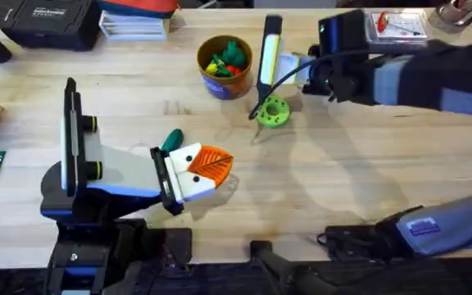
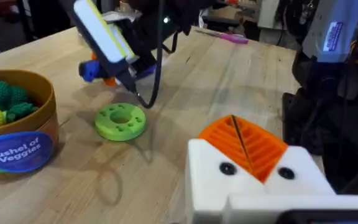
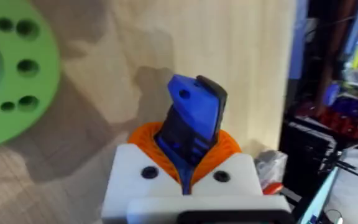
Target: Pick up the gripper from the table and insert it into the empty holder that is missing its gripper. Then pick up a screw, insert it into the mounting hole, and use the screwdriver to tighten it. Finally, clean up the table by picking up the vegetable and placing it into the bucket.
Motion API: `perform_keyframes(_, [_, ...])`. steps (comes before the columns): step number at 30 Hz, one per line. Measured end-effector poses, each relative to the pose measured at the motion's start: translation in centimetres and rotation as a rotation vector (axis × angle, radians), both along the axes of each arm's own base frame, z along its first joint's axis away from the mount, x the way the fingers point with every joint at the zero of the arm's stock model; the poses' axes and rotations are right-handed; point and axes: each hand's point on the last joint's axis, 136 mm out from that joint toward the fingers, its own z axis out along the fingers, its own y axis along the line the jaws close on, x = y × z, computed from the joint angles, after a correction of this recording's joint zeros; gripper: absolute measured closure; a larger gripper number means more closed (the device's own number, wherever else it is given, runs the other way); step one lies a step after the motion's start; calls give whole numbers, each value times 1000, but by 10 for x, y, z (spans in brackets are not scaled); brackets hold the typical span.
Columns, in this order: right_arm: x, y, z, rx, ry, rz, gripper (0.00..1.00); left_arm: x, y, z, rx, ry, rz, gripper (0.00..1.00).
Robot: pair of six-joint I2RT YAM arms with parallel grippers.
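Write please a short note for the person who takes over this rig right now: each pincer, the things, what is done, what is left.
Left pincer: shut, holding nothing, low over the wooden table.
Right pincer: shut on the blue pen-shaped powered screwdriver, next to the lime-green round disc with holes.
The small dark-green toy vegetable lies on the table just beside the left pincer.
The round brown-orange bucket stands upright behind the disc, with other toy vegetables inside.
Done: screwdriver picked up. Whether the screw is tight cannot be seen.
Left: put the vegetable into the bucket.
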Motion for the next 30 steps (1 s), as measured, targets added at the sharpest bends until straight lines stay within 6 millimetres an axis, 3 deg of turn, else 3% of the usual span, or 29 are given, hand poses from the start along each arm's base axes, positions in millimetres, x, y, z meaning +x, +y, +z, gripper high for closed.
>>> perform_keyframes(3, [-3,-9,-24,-23,61,-18,975,0,0,0,0,0,0,986])
perform_keyframes(6, [-4,-11,-25,-1,67,-52,901,0,0,0,0,0,0,986])
perform_keyframes(7, [-5,-11,-24,11,69,-66,821,0,0,0,0,0,0,986])
perform_keyframes(12, [-10,-14,-14,42,86,-118,126,0,0,0,0,0,0,986])
perform_keyframes(13, [-12,-14,-10,50,90,-128,36,0,0,0,0,0,0,986])
perform_keyframes(16, [-24,-17,-5,82,120,-174,10,0,0,0,0,-1,0,981])
perform_keyframes(17, [-27,-18,-3,98,124,-193,9,0,0,0,1,-3,0,916])
perform_keyframes(22, [-40,-21,32,202,78,-276,9,0,0,0,1,-4,0,135])
perform_keyframes(23, [-43,-21,43,226,60,-289,9,0,0,0,0,-1,0,49])
perform_keyframes(27, [-54,-21,86,335,-29,-328,9,3,1,1,4,-12,19,15])
perform_keyframes(30, [-62,-19,109,407,-80,-345,9,13,5,12,-4,-86,71,15])
